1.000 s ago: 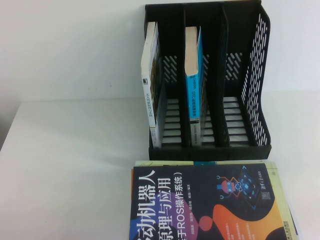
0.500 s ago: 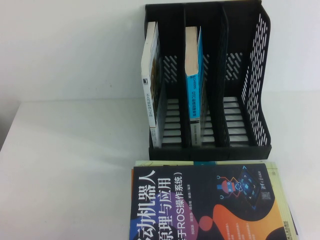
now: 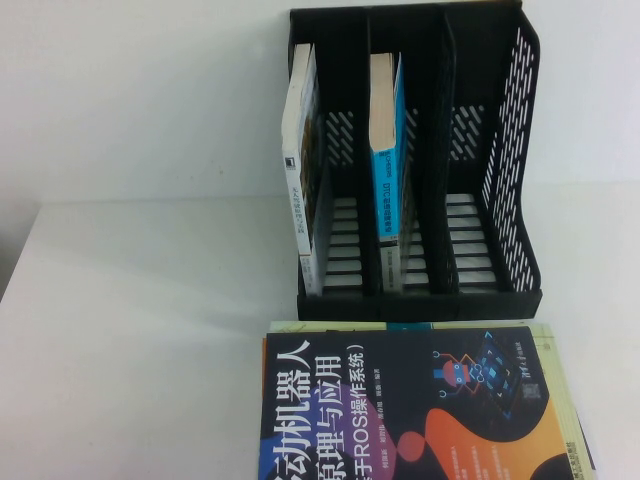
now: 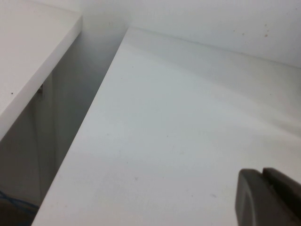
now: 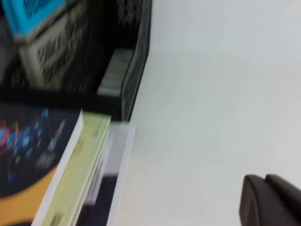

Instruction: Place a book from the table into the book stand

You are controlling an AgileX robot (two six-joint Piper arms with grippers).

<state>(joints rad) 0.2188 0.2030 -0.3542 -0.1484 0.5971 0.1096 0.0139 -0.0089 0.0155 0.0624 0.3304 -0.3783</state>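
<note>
The black three-slot book stand (image 3: 510,200) stands at the back of the white table (image 3: 150,300). The cyan-and-grey book (image 3: 388,150) stands upright in its middle slot; its cyan corner also shows in the right wrist view (image 5: 33,14). Neither gripper shows in the high view. My left gripper (image 4: 263,176) hangs shut and empty over bare table near the table's left edge. My right gripper (image 5: 265,181) hangs shut and empty over bare table, to the right of the stand (image 5: 136,61).
A thin white-spined book (image 3: 300,170) stands in the stand's left slot; the right slot holds nothing. A dark navy-and-orange book (image 3: 400,410) lies on a stack in front of the stand, a yellow-green book (image 3: 556,390) under it. A gap (image 4: 70,108) runs beside the table's left edge.
</note>
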